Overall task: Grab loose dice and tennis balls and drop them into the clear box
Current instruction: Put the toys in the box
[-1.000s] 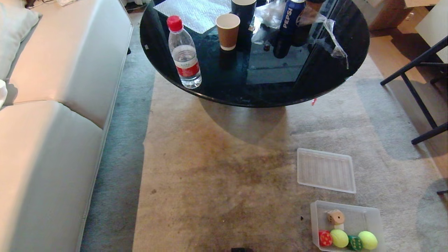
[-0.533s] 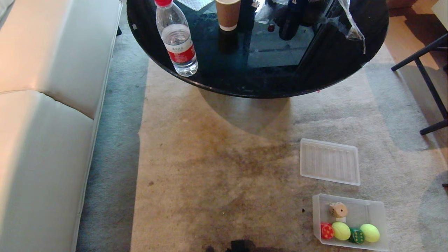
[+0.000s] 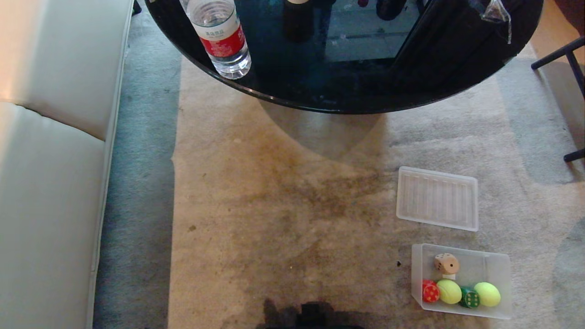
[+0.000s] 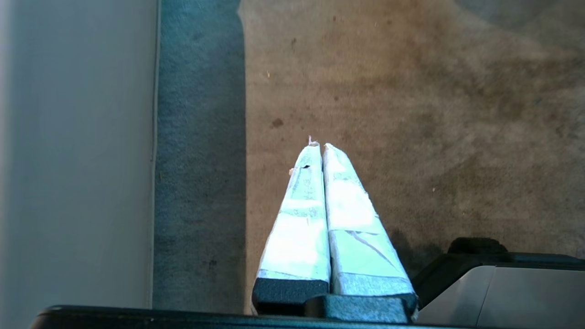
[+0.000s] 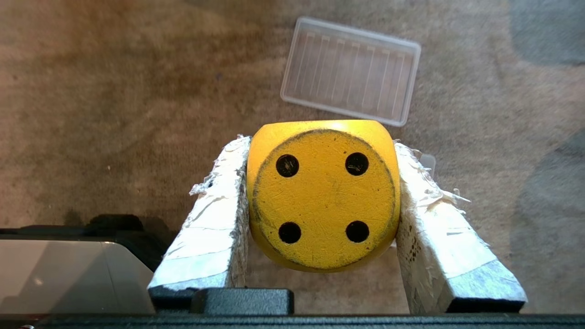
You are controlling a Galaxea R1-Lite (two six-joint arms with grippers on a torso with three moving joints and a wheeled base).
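Note:
The clear box [image 3: 500, 262] stands on the carpet at the lower right of the head view. Inside it lie a tan die [image 3: 446, 263], a red die [image 3: 430, 292], a green die [image 3: 469, 297] and two tennis balls [image 3: 449, 291] [image 3: 487, 294]. My right gripper [image 5: 320, 144] is shut on a yellow die [image 5: 323, 196], whose four-dot face is towards the camera, and holds it above the carpet. My left gripper [image 4: 318, 146] is shut on nothing, over the carpet beside the sofa. Neither gripper shows in the head view.
The flat ribbed lid [image 3: 438, 198] lies on the carpet just beyond the box. A round black glass table [image 3: 347, 98] with a water bottle [image 3: 219, 36] stands ahead. A pale sofa [image 3: 45, 183] runs along the left. Black furniture legs [image 3: 573, 59] stand at far right.
The whole head view has shifted: the camera has tipped downward, so the table slid toward the top edge and the box sits higher. The objects themselves have not moved.

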